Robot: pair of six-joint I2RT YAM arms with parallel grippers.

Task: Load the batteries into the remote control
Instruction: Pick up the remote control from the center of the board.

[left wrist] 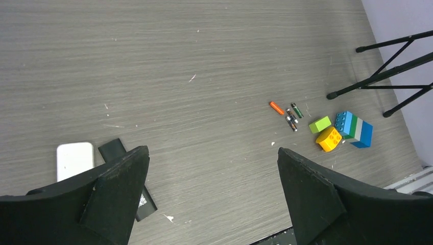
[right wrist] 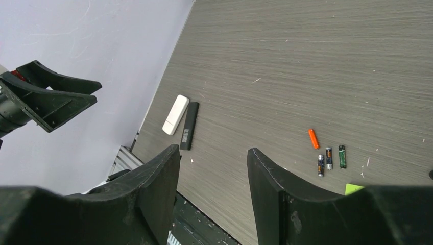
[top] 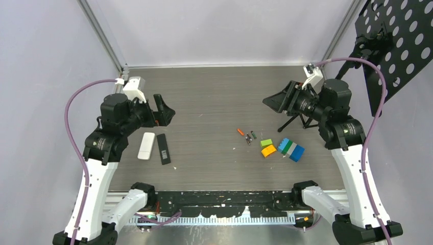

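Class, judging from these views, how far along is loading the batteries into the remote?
Done: nothing. All four batteries lie loose by the blocks, across the table from the white remote. In hand: nothing; left fingers and right fingers are open, empty. Left: every step.

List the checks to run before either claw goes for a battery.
1. Four batteries lying loose, apart from the blocks: ok.
2. Left claw open and empty: ok.
3. Right claw open and empty: ok.
4. White remote and black remote lying flat, side by side, nothing on them: ok.
5. Either remote's back opened for loading: cannot tell.
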